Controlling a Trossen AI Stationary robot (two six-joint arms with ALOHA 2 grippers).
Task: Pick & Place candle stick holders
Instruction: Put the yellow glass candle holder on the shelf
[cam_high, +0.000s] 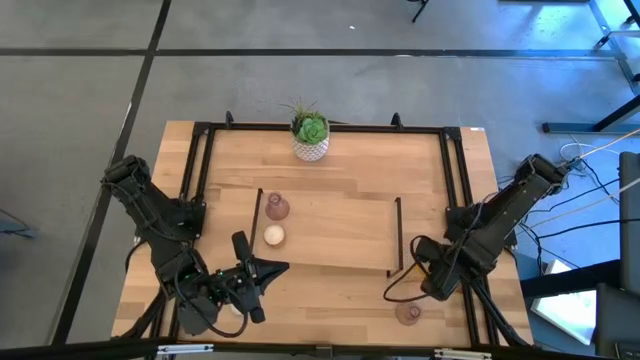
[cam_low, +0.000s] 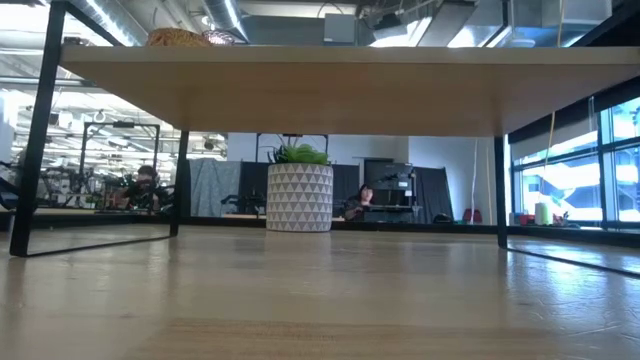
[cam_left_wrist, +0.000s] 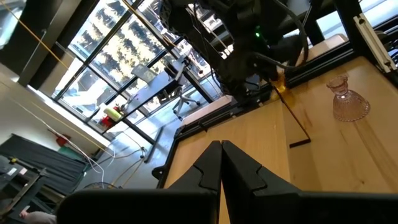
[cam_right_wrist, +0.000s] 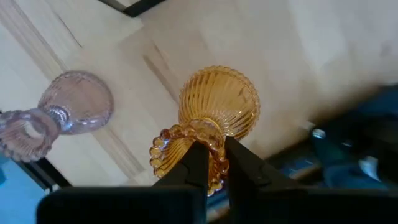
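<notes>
Fingers (cam_right_wrist: 239, 167) of the right gripper (cam_right_wrist: 211, 163) pinched the beaded rim of the amber holder (cam_right_wrist: 214, 112), lifted above the table (cam_high: 340, 180) at its near right; the right arm bent down from the right edge. One pink holder (cam_right_wrist: 68, 112) stood just beside it, near the table's near edge. The left gripper (cam_left_wrist: 221, 163) was clenched on nothing at the near left, its arm folded low. Another pink holder (cam_high: 277, 207) and a cream-white holder (cam_high: 273, 236) sat left of centre; a potted plant (cam_high: 310, 136) stood far.
</notes>
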